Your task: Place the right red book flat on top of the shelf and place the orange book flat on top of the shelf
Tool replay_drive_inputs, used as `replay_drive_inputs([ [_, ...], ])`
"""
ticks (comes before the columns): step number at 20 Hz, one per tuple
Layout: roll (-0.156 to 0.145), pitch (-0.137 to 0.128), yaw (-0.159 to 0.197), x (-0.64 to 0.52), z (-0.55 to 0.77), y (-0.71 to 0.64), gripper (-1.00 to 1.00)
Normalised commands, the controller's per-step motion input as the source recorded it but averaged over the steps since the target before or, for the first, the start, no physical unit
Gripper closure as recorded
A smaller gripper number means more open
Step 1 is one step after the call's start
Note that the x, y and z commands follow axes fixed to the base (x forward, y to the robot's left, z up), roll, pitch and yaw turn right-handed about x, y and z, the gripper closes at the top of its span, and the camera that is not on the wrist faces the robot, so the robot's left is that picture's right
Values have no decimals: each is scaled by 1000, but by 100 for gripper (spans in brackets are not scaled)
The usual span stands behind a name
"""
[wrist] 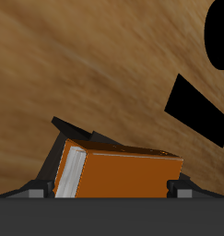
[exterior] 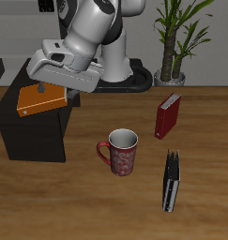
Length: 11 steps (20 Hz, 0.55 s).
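Note:
The orange book [exterior: 40, 99] is held tilted just above the flat top of the black-brown shelf [exterior: 31, 131], near the shelf's front edge. My gripper [exterior: 53, 84] holds the book, tilted. In the wrist view its fingertips [wrist: 35, 191] stand wide apart with the orange book [wrist: 123, 173] held between them, pale page edges showing, and a dark corner of the shelf [wrist: 72, 132] beyond it. The gripper [wrist: 109, 191] is closed on the book. The right red book is out of view.
A red book [exterior: 168, 115] stands upright farther back near the potted plant [exterior: 176, 42]. A red-and-white mug [exterior: 120, 150] sits mid-table. A black-and-white book [exterior: 171, 181] stands near the table's front edge.

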Motion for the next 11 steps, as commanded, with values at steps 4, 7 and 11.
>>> replay_drive_inputs([
  [4, 107, -41, -9, -107, 101, 612, -100],
  [7, 111, -56, -41, -192, 139, 600, -100],
  [11, 109, -33, 3, -195, 31, 491, -100],
])
